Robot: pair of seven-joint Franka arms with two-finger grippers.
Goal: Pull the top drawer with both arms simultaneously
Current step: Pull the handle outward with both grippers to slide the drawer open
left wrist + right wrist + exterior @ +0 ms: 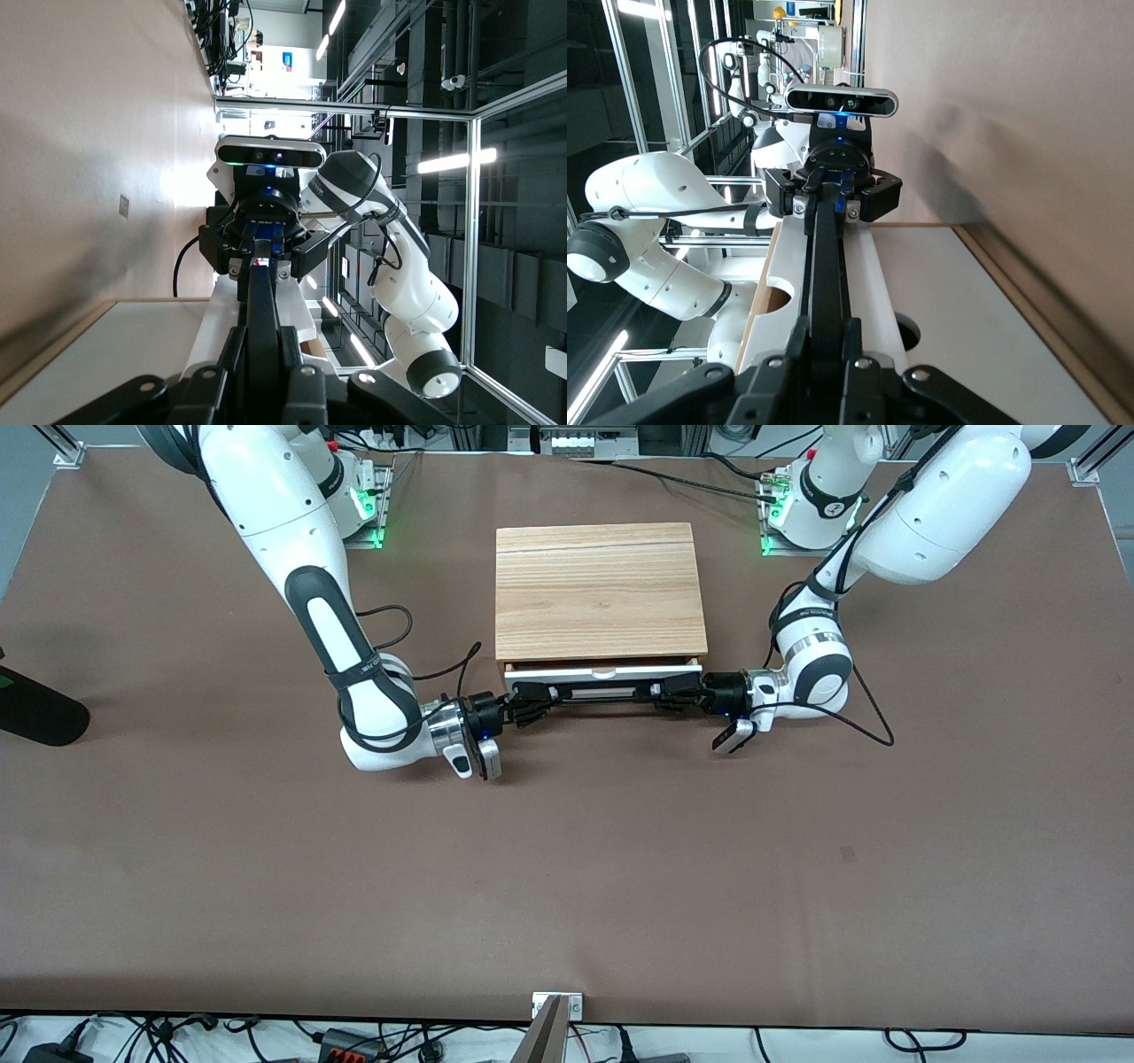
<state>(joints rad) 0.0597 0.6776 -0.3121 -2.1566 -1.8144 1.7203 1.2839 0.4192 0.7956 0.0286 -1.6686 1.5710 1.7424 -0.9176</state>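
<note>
I read both grippers as clamped on the long black bar handle (603, 692) of the shallow top drawer with the white front panel (603, 673), which sits in the light-wood cabinet (599, 591) at mid-table, its front facing the front camera. The drawer looks barely cracked open: a thin shadowed gap shows between the panel and the casing, and the half-round notch on its upper edge is just visible. The right gripper (530, 707) has its jaws narrowed onto the end of the bar toward the right arm's end of the table; the left gripper (677, 693) grips the end toward the left arm's end. In each wrist view the bar runs straight out from between that arm's own fingers (833, 341) to the other gripper, so the two holds look roughly in line. My judgement on handling: the drawer is shallow and probably light, the bar rigid, so the pull should need little force. The risk is racking, since uneven pull from the two ends could skew the panel and bind it in the casing. The smooth bar may also let fingers slide along it. The cabinet itself appears unanchored on the brown table cover (567, 868) and might creep toward the camera with the drawer.
</note>
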